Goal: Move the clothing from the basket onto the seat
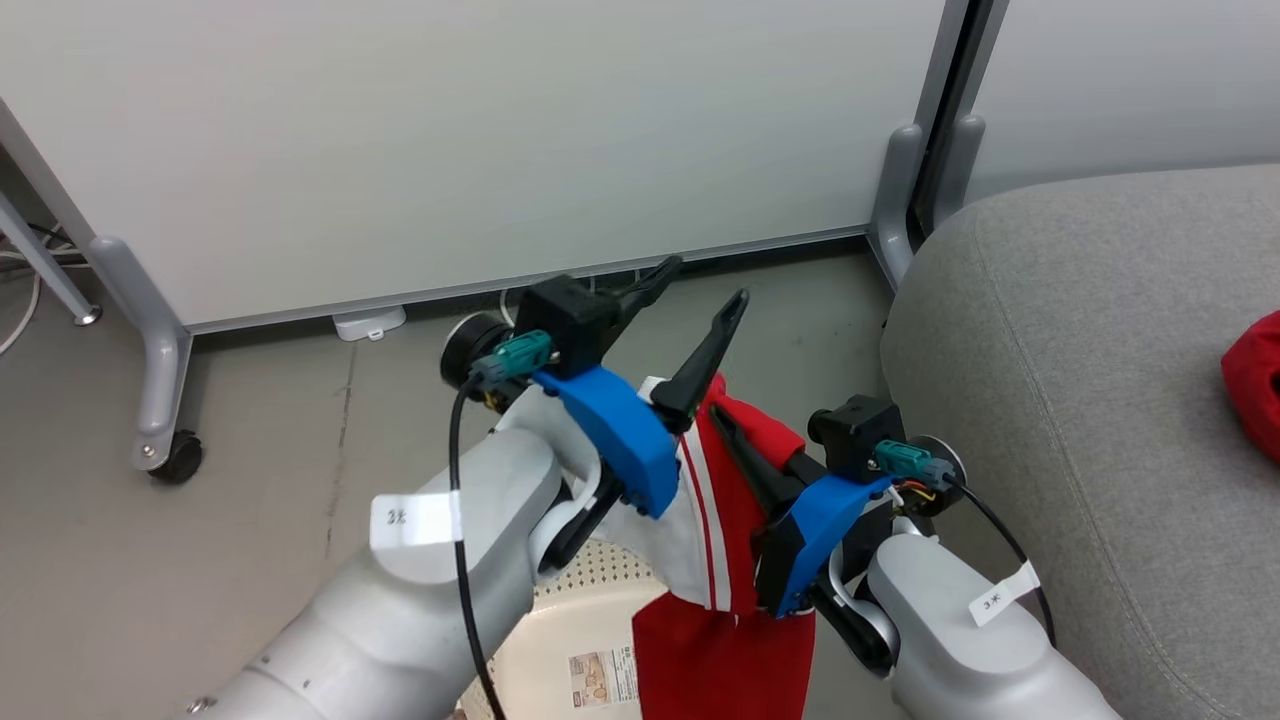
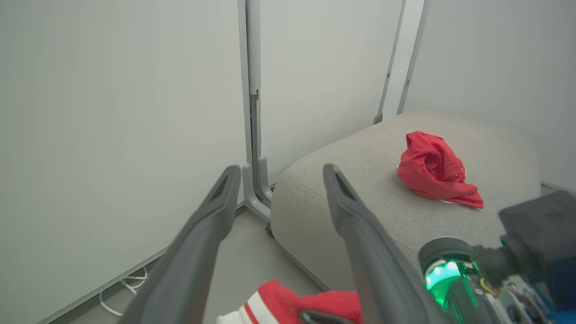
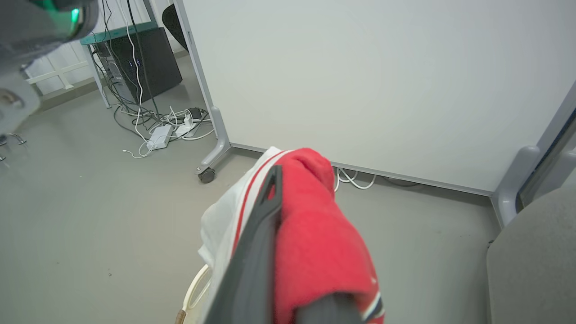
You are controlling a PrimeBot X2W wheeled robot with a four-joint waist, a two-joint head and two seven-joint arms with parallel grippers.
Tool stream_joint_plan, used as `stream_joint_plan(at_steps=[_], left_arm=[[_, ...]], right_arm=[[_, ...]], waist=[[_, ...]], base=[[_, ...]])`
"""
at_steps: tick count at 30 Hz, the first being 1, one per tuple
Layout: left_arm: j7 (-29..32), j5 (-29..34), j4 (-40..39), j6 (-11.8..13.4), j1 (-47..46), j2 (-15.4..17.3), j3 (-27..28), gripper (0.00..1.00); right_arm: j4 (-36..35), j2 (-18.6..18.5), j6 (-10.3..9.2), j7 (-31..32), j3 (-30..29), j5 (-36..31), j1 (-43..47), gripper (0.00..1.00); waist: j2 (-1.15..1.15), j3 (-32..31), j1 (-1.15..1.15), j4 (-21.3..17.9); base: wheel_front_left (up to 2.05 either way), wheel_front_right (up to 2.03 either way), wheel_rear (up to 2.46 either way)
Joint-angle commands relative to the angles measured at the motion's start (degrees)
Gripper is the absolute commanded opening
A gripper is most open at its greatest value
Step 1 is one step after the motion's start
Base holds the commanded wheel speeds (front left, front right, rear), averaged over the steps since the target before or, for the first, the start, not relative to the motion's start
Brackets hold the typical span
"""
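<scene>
Right gripper (image 1: 726,422) clamped on red garment (image 1: 725,650) over basket (image 1: 590,562) (left gripper (image 1: 700,285) agape, empty), seat (image 1: 1050,350) edge beside.

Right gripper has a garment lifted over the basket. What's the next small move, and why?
Probably swing the right gripper toward the robot's right, over the seat. It is shut on the red garment, which hangs over the basket, short of the seat; the other garment already lies there.

Pale grey forearms (image 1: 440,600) bear white handwritten tags (image 1: 415,520). Beside each blue wrist cover (image 1: 610,425), a teal connector (image 1: 515,355) feeds a black cable (image 1: 451,440). The left gripper (image 1: 705,281) has long dark fingers (image 1: 700,360).
</scene>
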Motion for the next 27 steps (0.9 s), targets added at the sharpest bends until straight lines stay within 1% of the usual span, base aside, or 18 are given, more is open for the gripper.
stream_joint_plan(at_steps=[1, 6, 13, 16, 19, 22, 27], left_arm=[[-0.3, 1.1, -1.0, 0.4, 2.2, 0.8, 1.4, 1.0], [-0.3, 7.1, -7.6, 0.8, 10.5, 3.8, 9.1, 1.0], [-0.3, 14.4, -16.5, 0.3, 23.2, 7.2, 19.9, 1.0], [-0.3, 16.9, -19.7, 0.1, 28.7, 8.2, 24.5, 1.0], [-0.3, 18.9, -21.7, 0.0, 33.4, 8.5, 28.8, 1.0], [-0.3, 20.6, -23.1, -0.1, 36.8, 8.1, 32.8, 1.0], [-0.3, 23.1, -23.9, -0.3, 39.5, 6.8, 36.7, 1.0]], right_arm=[[-0.3, -0.1, 0.01, -0.3, -0.4, -0.4, -0.2, 0.0], [-0.5, -0.1, 0.01, -0.3, -1.5, -1.2, 0.2, 0.0], [-1.0, -0.1, 0.01, -0.3, -2.7, -1.9, 0.7, 0.0], [-1.2, -0.1, 0.01, -0.3, -3.0, -2.2, 0.8, 0.0], [-1.2, -0.1, 0.01, -0.3, -3.7, -2.4, 0.9, 0.0], [-1.2, -0.1, 0.01, -0.3, -4.3, -2.9, 1.1, 0.0], [-1.2, -0.1, 0.01, -0.3, -5.3, -3.4, 1.4, 0.0]], waist=[[0.0, 0.1, 0.0, 0.0], [0.0, 0.5, 0.0, 0.1], [0.0, 0.9, 0.0, 0.0], [0.0, 1.0, 0.0, -0.2], [0.0, 1.2, 0.0, -0.2], [0.0, 1.4, 0.0, -0.1], [0.0, 1.6, 0.0, 0.2]], base=[[0.0, 0.0, 0.0], [0.0, 0.0, 0.0], [0.0, 0.0, 0.0], [0.0, 0.0, 0.0], [0.0, 0.0, 0.0], [0.0, 0.0, 0.0], [0.0, 0.0, 0.0]])
